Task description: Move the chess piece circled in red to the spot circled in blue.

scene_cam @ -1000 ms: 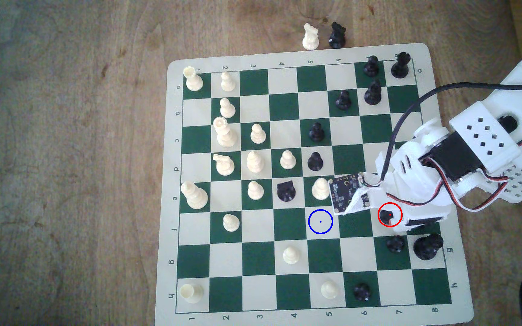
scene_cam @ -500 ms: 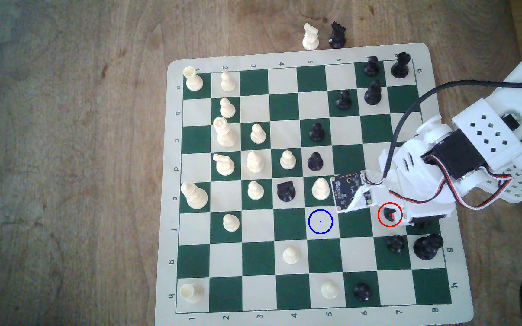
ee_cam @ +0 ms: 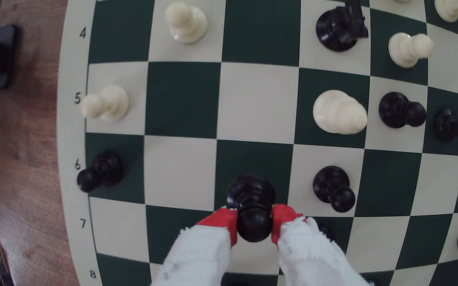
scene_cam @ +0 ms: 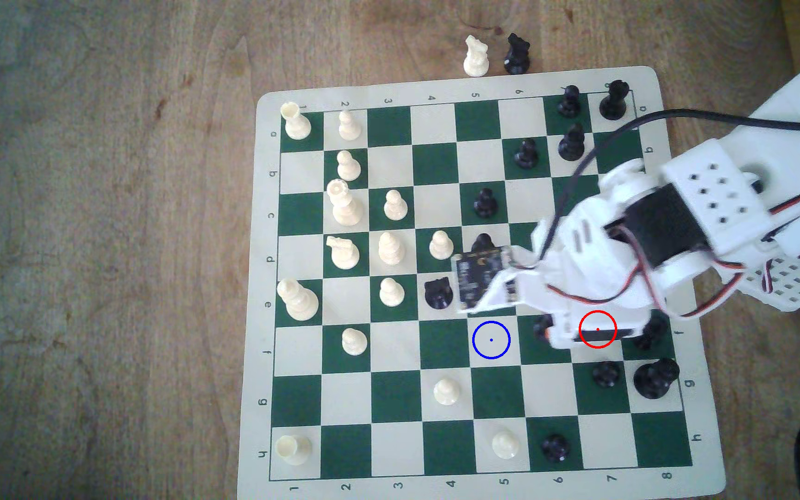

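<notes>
In the exterior view, the white arm is seen reaching in from the exterior view's right over the green-and-cream chess mat. The gripper is placed low over row f, between the blue ring and the red ring. A small dark shape, the black pawn, is seen at the gripper's tip over the green square just to the exterior view's right of the marked spot. The spot itself is a cream square with a blue ring and dot, and no piece stands on it. The red ring is covered by the white body of the gripper. A small circuit board on the wrist hides part of the squares above the spot.

In the wrist view, the gripper is closed around the black pawn: the round head is clamped between the two red fingertips, which touch it on both sides. The pawn's base is seen over a green square. Whether the base touches the mat cannot be told. A cream bishop-like piece and another black pawn stand near.
</notes>
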